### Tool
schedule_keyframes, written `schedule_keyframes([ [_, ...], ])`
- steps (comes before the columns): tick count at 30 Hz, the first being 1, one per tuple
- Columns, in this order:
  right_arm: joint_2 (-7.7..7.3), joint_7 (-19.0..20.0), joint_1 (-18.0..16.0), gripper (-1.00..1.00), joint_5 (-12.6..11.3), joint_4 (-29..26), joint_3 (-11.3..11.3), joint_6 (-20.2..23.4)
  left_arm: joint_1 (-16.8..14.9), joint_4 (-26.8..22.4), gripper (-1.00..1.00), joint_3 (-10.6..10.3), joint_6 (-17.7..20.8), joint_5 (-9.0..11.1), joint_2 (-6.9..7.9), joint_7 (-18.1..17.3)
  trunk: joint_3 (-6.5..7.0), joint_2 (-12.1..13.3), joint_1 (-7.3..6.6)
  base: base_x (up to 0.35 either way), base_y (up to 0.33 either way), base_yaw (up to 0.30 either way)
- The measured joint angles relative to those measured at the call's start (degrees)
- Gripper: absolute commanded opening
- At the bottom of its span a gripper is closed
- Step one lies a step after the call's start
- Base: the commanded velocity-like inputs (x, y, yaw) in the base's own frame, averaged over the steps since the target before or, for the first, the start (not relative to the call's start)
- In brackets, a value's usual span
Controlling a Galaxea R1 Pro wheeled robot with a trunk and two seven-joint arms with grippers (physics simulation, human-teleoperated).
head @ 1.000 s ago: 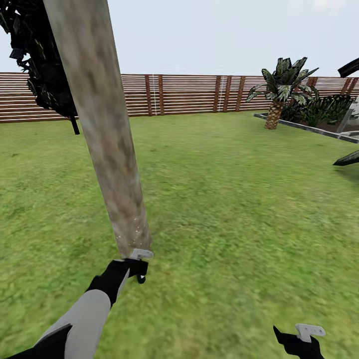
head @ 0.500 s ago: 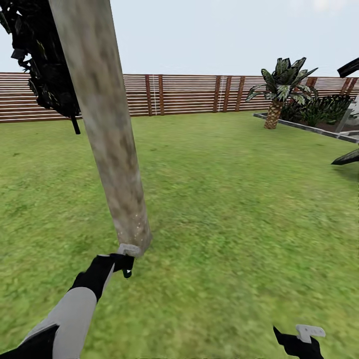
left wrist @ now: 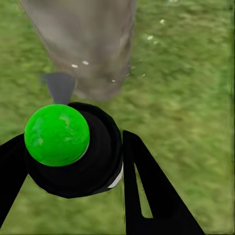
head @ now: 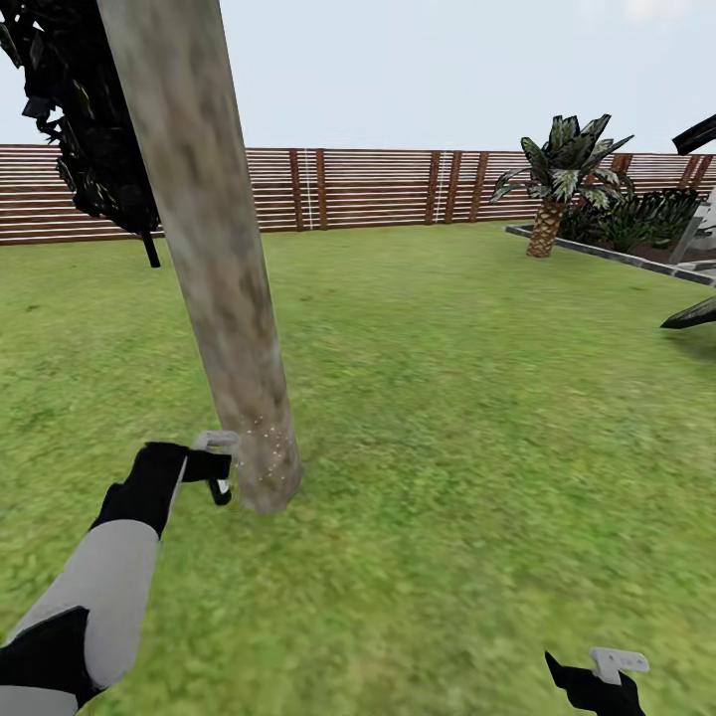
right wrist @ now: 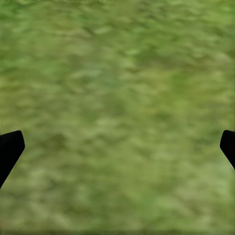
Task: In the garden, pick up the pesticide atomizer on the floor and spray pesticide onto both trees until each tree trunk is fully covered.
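While the right gripper (head: pixel 597 676) sits low at the near right of the head view, over bare grass (head: pixel 447 418), its right wrist view shows both dark fingertips (right wrist: pixel 10 147) far apart at the edges with nothing between them, so it is spread wide and empty. Further forward on the left, the left gripper (head: pixel 214 467) is clamped on the pesticide atomizer (left wrist: pixel 73 149), a dark round body with a bright green top in the left wrist view, held between black fingers (left wrist: pixel 147 191). It hangs just beside the foot of the tree trunk (head: pixel 214 249), on the trunk's left side, and whether it touches the bark I cannot tell. Small pale specks dot the lowest part of the trunk. The mottled grey-beige trunk leans up and to the left, with dark ragged foliage (head: pixel 80 119) behind it. Well beyond, a brown slatted fence (head: pixel 378 189) closes the lawn, and a short palm (head: pixel 557 179) stands at the far right beside a grey kerb (head: pixel 607 254).
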Motion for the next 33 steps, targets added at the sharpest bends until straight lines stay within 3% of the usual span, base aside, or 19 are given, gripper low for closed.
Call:
schedule_keyframes([
  [2,0.00,0.00,0.00,1.00,0.00,0.00,0.00,0.00,0.44,0.54,-1.00,-3.85,-0.08,-0.02,0.34,-3.61,0.00,0.00,0.00,0.000,0.000,-0.014],
  [3,0.02,0.04,0.00,1.00,0.00,0.00,0.02,0.00,0.77,0.84,-1.00,-4.50,-0.24,-0.23,0.46,-4.25,0.01,0.00,0.00,0.000,0.000,-0.042],
  [7,0.04,0.14,0.00,1.00,0.10,0.07,0.08,0.00,3.61,3.55,-1.00,-4.70,-0.94,-0.41,1.03,-4.67,0.03,0.00,0.00,0.000,0.000,-0.014],
  [10,0.01,0.10,0.00,1.00,0.16,0.31,0.09,0.00,3.64,2.98,-1.00,-4.53,-0.56,-0.15,1.24,-4.73,0.04,0.00,0.00,0.000,0.000,-0.001],
  [12,0.00,0.09,-0.01,1.00,0.23,0.91,0.09,-0.06,1.86,-0.02,-1.00,-4.54,0.66,-0.44,1.32,-4.70,0.05,0.00,0.00,0.000,0.000,0.000],
  [17,0.00,0.09,0.00,1.00,0.26,1.31,0.09,-0.09,-4.89,-8.46,-1.00,-5.09,12.27,-0.43,1.39,-4.87,0.05,0.00,-0.01,0.000,0.000,0.000],
  [19,0.00,0.09,0.00,1.00,0.26,1.35,0.09,-0.09,-6.39,-9.30,-1.00,-5.21,13.10,-0.60,1.64,-4.89,0.05,0.00,0.00,0.000,0.000,0.000],
  [22,0.00,0.09,0.00,1.00,0.26,1.38,0.09,-0.02,-6.51,-8.91,-1.00,-5.42,13.28,-0.85,3.19,-4.93,0.04,0.00,0.00,0.000,0.000,0.000],
  [26,0.04,0.09,0.00,1.00,0.27,1.45,0.09,0.00,-3.72,-3.42,-1.00,-5.50,11.56,-0.47,4.01,-4.82,0.04,0.00,0.00,0.000,0.000,0.000],
  [28,0.08,0.09,0.00,1.00,0.27,1.62,0.09,-0.01,-0.74,0.82,-1.00,-5.47,5.99,-0.67,4.01,-4.62,0.03,0.00,0.01,0.000,0.000,0.000],
  [33,0.09,0.09,0.00,1.00,0.30,1.67,0.09,-0.01,1.96,11.38,-1.00,-5.50,-3.94,-0.60,4.06,-4.98,0.04,0.00,0.00,0.000,0.000,0.000],
])
